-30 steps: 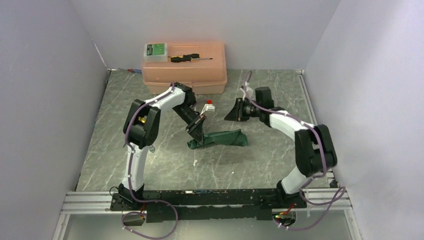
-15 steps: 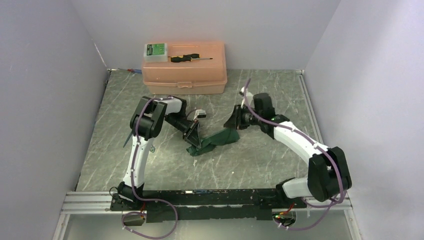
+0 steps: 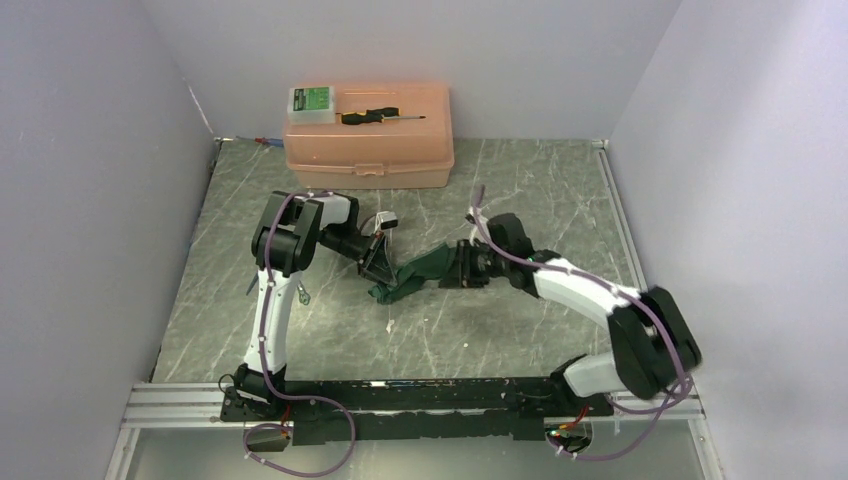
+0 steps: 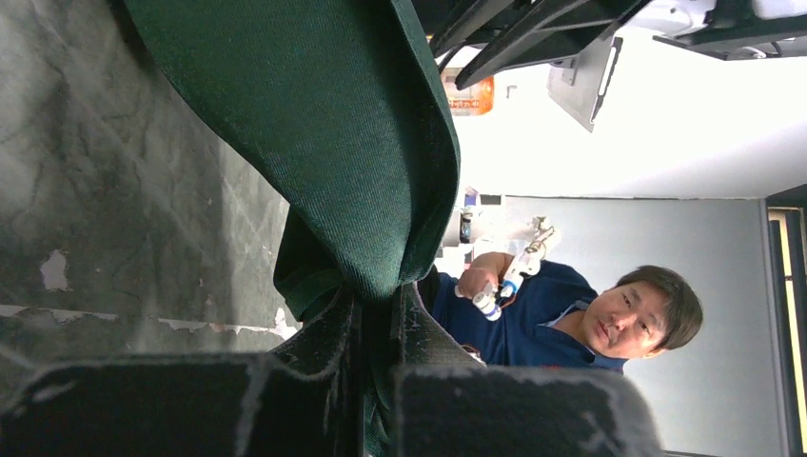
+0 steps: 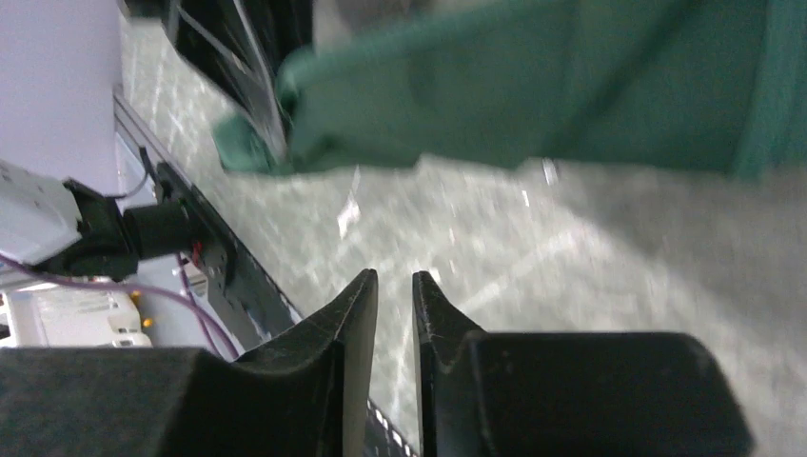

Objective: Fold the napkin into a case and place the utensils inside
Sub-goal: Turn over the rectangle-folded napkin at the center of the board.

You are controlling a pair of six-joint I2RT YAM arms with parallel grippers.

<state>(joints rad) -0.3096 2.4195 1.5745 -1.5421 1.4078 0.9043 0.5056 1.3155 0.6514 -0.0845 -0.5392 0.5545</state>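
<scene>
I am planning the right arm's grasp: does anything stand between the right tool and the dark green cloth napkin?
Nothing visible does. Only bare grey marbled table surface shows between the right tool and the dark green cloth napkin. The left tool pinches the napkin's other end.

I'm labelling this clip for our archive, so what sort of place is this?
Probably a robotics lab test cell: two white-and-black robot arms bolted to an aluminium rail, plain pale wall panels boxing in a grey marbled tabletop, and a man in a blue shirt close by.
</scene>
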